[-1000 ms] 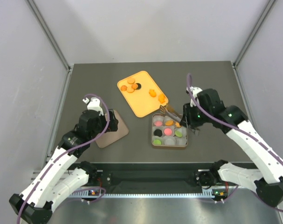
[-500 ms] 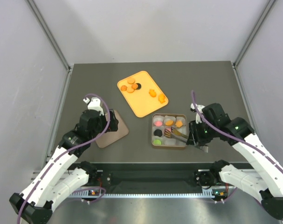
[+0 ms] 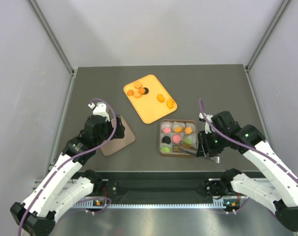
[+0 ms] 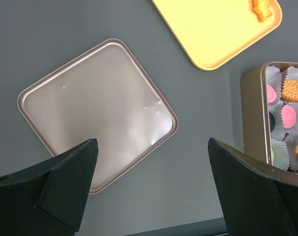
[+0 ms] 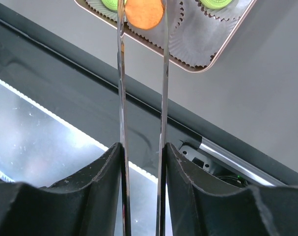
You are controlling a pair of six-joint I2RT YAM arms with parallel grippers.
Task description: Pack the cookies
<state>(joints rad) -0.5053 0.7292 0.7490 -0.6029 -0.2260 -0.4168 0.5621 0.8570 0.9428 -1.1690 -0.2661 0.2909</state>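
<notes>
My right gripper (image 5: 143, 147) is shut on a pair of metal tongs (image 5: 164, 93). An orange cookie (image 5: 144, 12) sits between the tong tips, over the near row of the square tin (image 3: 161, 149). The tin's white cups hold pink, orange, green and black cookies (image 3: 177, 139). More orange cookies (image 3: 137, 90) and a black one (image 3: 145, 90) lie on the yellow tray (image 3: 151, 112). My left gripper (image 4: 152, 142) hangs open and empty over the near edge of the tin's lid (image 4: 94, 113).
The brownish lid (image 3: 120, 140) lies flat left of the tin. The table's near edge and the dark mounting rail (image 5: 222, 147) run just below the tin. Grey walls close the table on the left, back and right.
My right arm has drawn the tongs from the tin's far edge across it to its near row. The left arm has not moved.
</notes>
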